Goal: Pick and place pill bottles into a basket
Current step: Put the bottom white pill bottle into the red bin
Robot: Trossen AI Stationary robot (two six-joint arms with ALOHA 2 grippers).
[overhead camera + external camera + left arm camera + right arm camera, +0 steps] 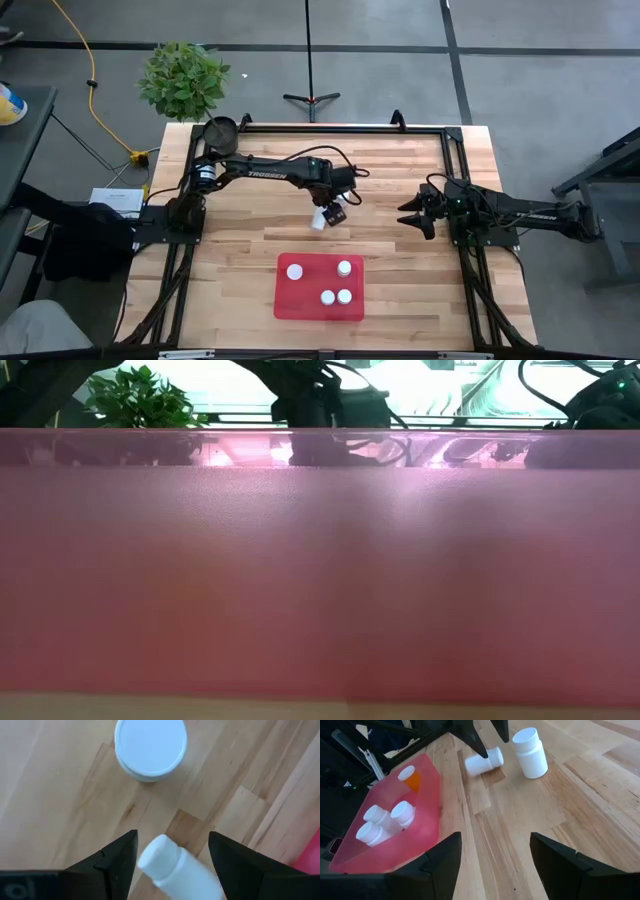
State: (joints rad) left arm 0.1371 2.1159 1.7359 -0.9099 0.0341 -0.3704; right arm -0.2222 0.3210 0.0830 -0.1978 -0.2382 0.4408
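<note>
A white pill bottle (175,867) lies on its side on the table between the open fingers of my left gripper (172,852); it also shows in the right wrist view (484,761) and the high view (318,218). A second white bottle (150,747) stands upright just beyond it (530,752). The red basket (300,305) sits near the front edge and holds several bottles, one of them amber (411,779). My right gripper (412,214) is open and empty at the table's right. My left gripper comes from above, slanting down, with a finger on either side of the lying bottle. One finger (120,855) stands right beside the bottle's cap (152,854); I cannot tell whether it touches. The bottle rests on its side on the table.
A small dark round pot (220,130) and a green plant (184,80) are at the far left corner. The basket's red wall (320,580) fills the low view. Bare wood lies between the basket and my right gripper.
</note>
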